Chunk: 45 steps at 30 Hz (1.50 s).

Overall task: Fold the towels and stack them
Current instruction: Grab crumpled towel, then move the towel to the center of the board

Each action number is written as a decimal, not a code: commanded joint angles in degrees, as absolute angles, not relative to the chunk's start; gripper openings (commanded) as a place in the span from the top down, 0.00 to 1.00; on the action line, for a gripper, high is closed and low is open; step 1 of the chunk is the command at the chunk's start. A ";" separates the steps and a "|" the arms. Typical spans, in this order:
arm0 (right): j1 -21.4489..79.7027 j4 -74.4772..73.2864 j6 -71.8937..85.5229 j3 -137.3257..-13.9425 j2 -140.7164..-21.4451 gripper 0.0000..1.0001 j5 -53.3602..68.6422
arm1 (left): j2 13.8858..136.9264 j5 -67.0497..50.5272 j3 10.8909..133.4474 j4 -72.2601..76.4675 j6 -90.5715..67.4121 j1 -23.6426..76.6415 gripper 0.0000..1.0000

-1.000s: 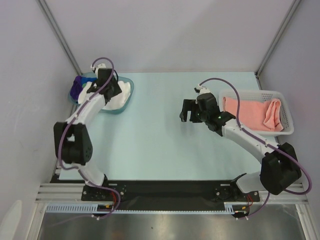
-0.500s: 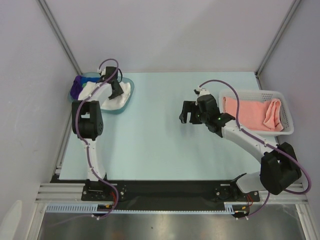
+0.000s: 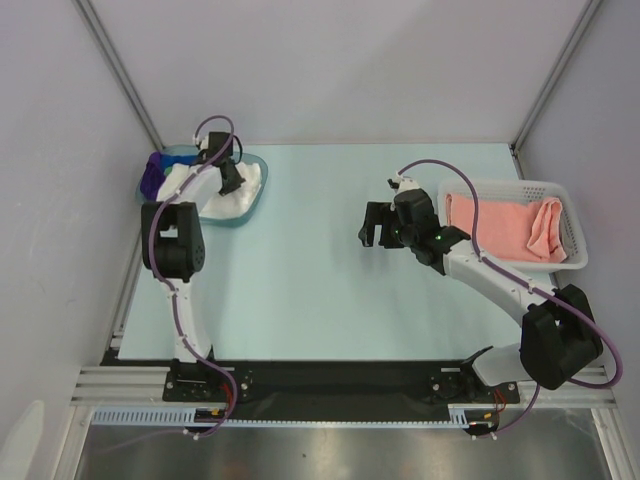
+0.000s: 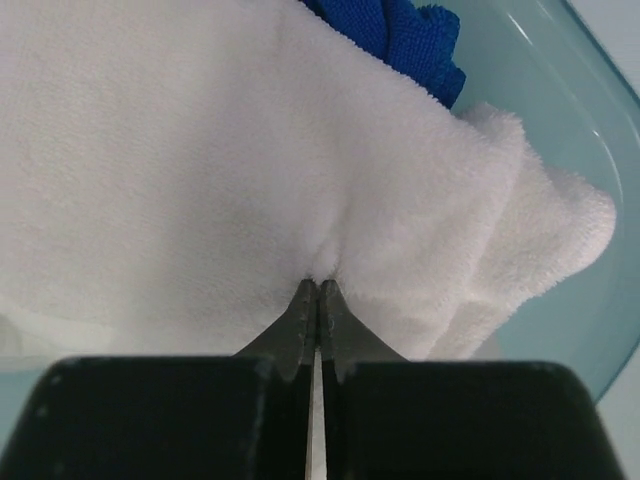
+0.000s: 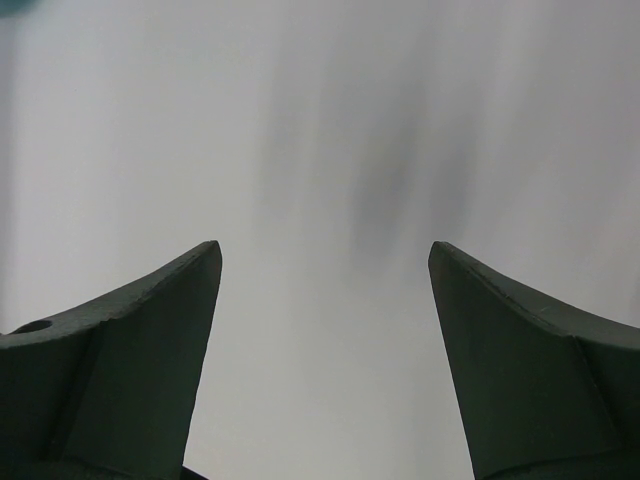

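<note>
The left gripper (image 4: 318, 287) is clenched on a pinch of the white towel (image 4: 200, 170), which lies in the translucent blue tub (image 4: 560, 130) at the far left of the table (image 3: 300, 280), a blue towel (image 4: 400, 35) bunched just behind it. The right gripper (image 3: 375, 224) hangs over mid-table, released and holding nothing, near the white basket (image 3: 577, 225) that holds a salmon pink towel (image 3: 500, 225)
</note>
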<state>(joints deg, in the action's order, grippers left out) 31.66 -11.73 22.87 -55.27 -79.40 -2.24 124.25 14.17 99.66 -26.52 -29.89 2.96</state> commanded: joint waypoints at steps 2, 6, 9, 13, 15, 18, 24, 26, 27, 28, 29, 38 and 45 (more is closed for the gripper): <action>31.91 -10.72 22.24 -56.08 -78.66 0.11 -1.67 | 112.52 14.76 94.59 -21.47 -29.53 2.99 1.00; 31.99 -10.37 22.32 -56.60 -79.54 0.12 -1.23 | 101.45 17.83 82.47 -11.27 -29.88 5.35 1.00; 32.08 -10.28 22.32 -56.60 -79.80 0.12 -1.14 | 93.53 19.06 74.90 -4.06 -28.83 7.20 1.00; 32.17 -10.02 22.32 -56.60 -79.98 0.12 -1.49 | 85.54 24.94 69.89 -0.18 -25.15 12.82 1.00; 32.17 -9.58 22.32 -56.43 -79.98 0.12 -1.49 | 80.88 26.89 68.47 3.60 -22.60 15.89 1.00; 32.25 -9.58 22.32 -56.43 -80.16 0.13 -1.50 | 76.05 28.82 67.94 4.57 -19.96 19.75 1.00; 32.26 -9.58 22.41 -56.34 -78.84 0.13 -3.25 | 70.40 32.78 71.36 2.82 -13.10 29.95 0.99; 32.25 -9.41 22.41 -56.34 -78.14 0.13 -4.21 | 69.52 34.01 74.08 1.42 -10.65 32.77 1.00; 32.17 -9.67 22.41 -56.34 -77.87 0.13 -4.65 | 69.35 34.54 75.14 0.71 -10.03 35.31 1.00; 32.17 -9.58 22.67 -56.25 -77.18 0.13 -5.01 | 68.91 34.71 76.63 0.44 -8.80 36.64 1.00; 32.08 -9.58 22.68 -56.16 -76.82 0.13 -5.79 | 68.82 35.33 77.25 0.44 -8.27 37.87 1.00; 29.10 -10.64 26.01 -54.32 -72.08 0.11 -13.18 | 72.50 28.67 69.37 -8.79 -22.74 41.66 0.91; 33.73 -11.34 24.44 -55.28 -75.66 0.13 -12.83 | 77.26 20.58 59.34 -8.18 -30.31 39.21 0.46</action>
<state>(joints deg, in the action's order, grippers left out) 30.20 -11.75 24.99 -54.37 -73.73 -11.57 77.49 25.56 61.56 -7.79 -24.82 40.77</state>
